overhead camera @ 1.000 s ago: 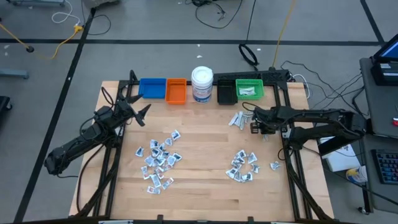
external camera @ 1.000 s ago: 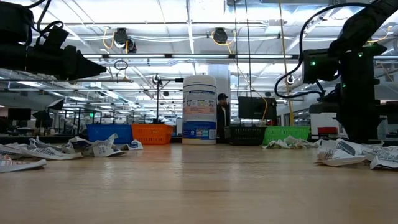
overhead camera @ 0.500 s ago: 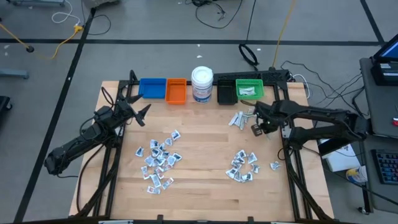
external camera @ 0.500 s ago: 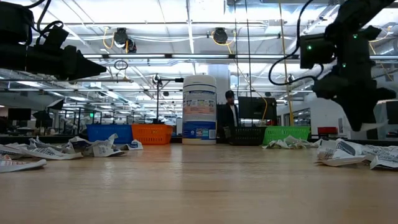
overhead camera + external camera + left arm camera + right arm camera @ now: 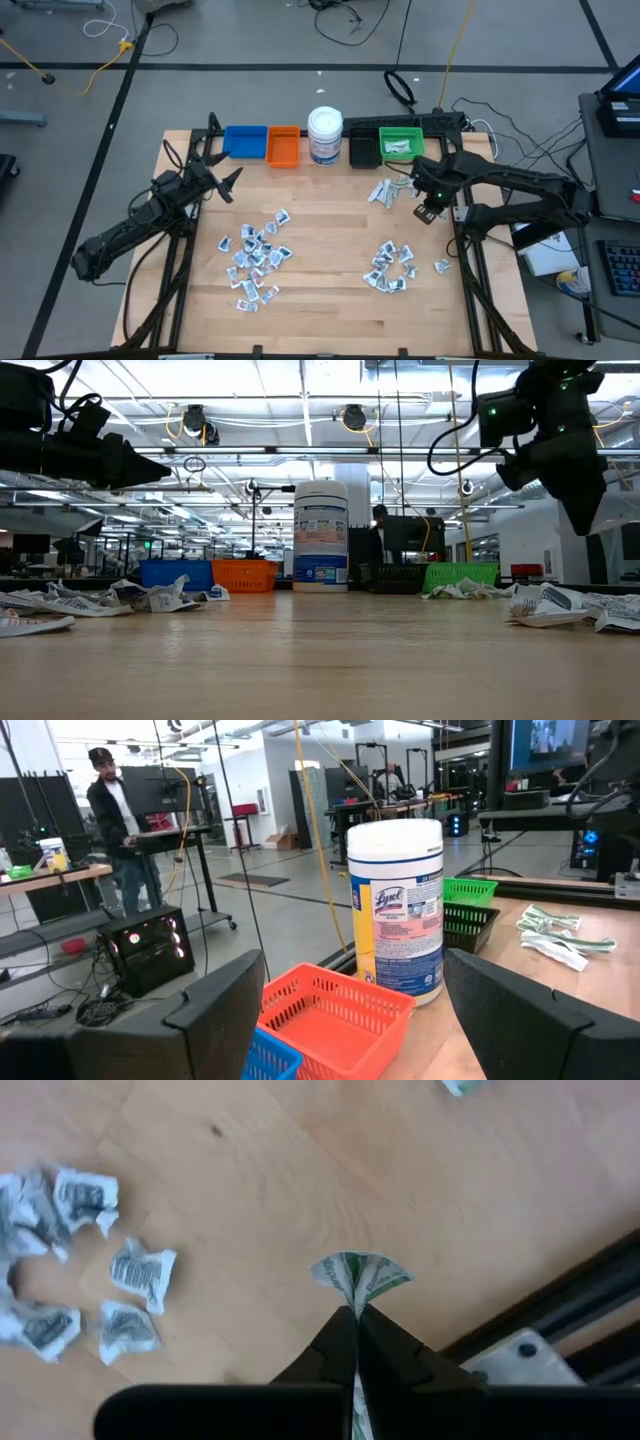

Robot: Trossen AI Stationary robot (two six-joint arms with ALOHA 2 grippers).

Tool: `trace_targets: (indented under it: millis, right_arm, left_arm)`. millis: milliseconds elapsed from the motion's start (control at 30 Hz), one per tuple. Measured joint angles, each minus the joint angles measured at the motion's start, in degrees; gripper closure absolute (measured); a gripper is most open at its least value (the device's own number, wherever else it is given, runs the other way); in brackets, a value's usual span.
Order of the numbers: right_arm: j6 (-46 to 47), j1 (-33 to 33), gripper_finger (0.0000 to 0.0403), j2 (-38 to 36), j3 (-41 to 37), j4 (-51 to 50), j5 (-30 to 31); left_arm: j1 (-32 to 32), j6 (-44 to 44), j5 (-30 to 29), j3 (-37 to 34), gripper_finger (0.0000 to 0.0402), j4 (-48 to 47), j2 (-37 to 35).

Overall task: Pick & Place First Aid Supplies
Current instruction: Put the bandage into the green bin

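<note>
The first aid supplies are small crumpled white packets in two piles on the table, one at the left (image 5: 255, 255) and one at the right (image 5: 390, 268). A few more (image 5: 385, 190) lie near the green bin. My right gripper (image 5: 425, 212) hangs above the table's right side, shut on one white-and-green packet (image 5: 360, 1278). It also shows high up in the low view (image 5: 585, 510). My left gripper (image 5: 228, 180) waits open at the table's left, pointing level toward the bins (image 5: 350, 1020). My right gripper pinches the white-and-green packet between its two fingertips (image 5: 340, 1335). The packet's crumpled end (image 5: 362, 1272) fans out just beyond them. The fingers point down from above, and the packet is lifted clear of the table.
Along the far edge stand a blue bin (image 5: 245, 141), an orange bin (image 5: 283, 146), a white jar with a blue label (image 5: 325, 135), a black bin (image 5: 363, 150) and a green bin (image 5: 401, 143) with packets in it. Bare wood lies between the two piles.
My right gripper has risen from table height beside the packets near the green bin. It has rolled about the line it points along and stayed shut.
</note>
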Motion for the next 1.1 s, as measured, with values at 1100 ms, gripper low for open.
trace_targets:
  millis: [1100]
  right_arm:
    - [-47.2,-25.7,0.0403,32.8,33.1,4.5,10.8]
  left_arm:
    - [0.0,0.0,0.0,0.0,0.0092,0.0,0.0]
